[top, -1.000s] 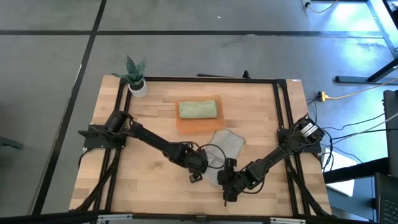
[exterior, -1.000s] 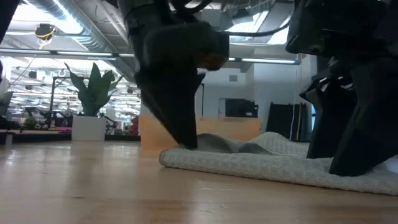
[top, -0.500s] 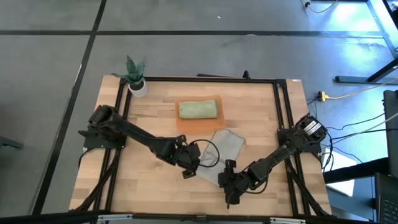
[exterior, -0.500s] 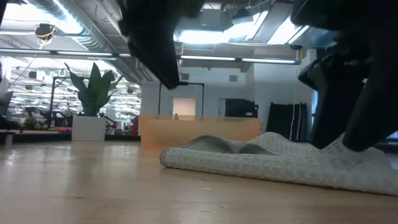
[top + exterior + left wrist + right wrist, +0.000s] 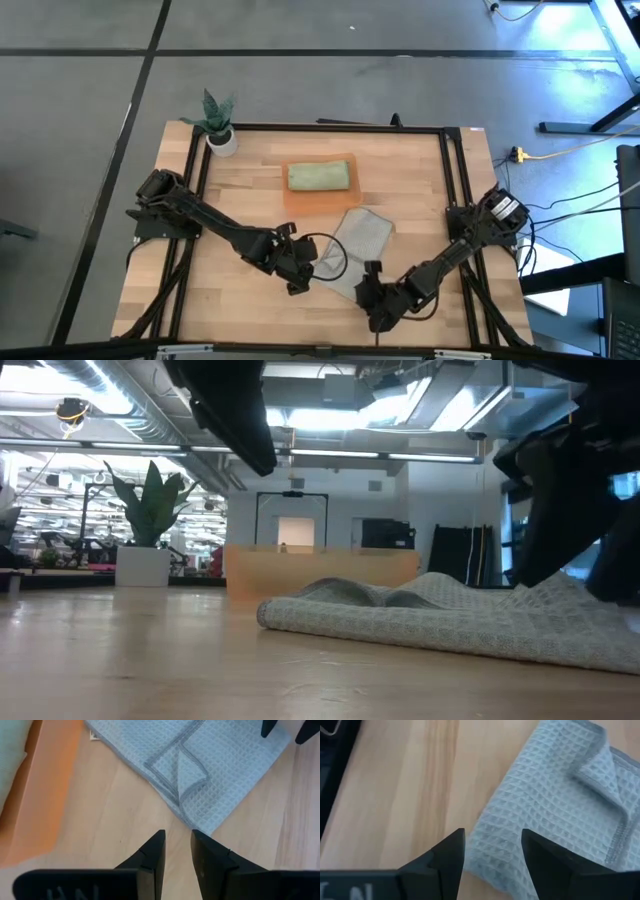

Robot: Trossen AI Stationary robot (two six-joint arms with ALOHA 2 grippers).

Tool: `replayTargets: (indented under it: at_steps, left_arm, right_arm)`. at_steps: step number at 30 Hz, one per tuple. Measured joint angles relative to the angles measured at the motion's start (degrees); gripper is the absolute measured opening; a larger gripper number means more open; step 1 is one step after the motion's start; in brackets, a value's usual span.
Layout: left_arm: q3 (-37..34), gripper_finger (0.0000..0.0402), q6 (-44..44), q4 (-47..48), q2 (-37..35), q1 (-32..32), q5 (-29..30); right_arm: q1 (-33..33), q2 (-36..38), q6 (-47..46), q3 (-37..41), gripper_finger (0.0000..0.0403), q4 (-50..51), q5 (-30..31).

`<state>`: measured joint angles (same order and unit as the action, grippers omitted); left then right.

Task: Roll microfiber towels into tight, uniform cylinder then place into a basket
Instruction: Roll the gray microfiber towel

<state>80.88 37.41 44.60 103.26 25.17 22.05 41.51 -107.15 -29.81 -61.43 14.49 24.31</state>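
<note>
Now clear of the grey waffle towel (image 5: 358,240), the left gripper (image 5: 300,272) hangs at its 8 o'clock and the right gripper (image 5: 380,305) at 5, jaws parted and empty; rolling must restart, with a green towel (image 5: 318,177) already in the orange basket (image 5: 322,200) at 12.

Wooden table (image 5: 250,185) with three things on it
An orange basket (image 5: 292,199) sits mid-table; a grey towel (image 5: 362,238) lies just beside it, a potted plant (image 5: 218,122) well apart at a corner.
</note>
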Motion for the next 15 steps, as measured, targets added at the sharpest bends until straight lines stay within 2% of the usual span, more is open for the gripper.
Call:
replayTargets:
  at_steps: [7,15]
  left_arm:
    - [0.0,0.0082,0.0,0.0,0.0,0.5,0.0]
    - [0.0,0.0082,0.1,0.0,0.0,0.5,0.0]
  right_arm:
    - [1.2,0.0,3.2,1.3,0.0197,-2.6,0.1]
    - [1.4,0.0,2.1,6.9,0.0197,-9.9,0.3]
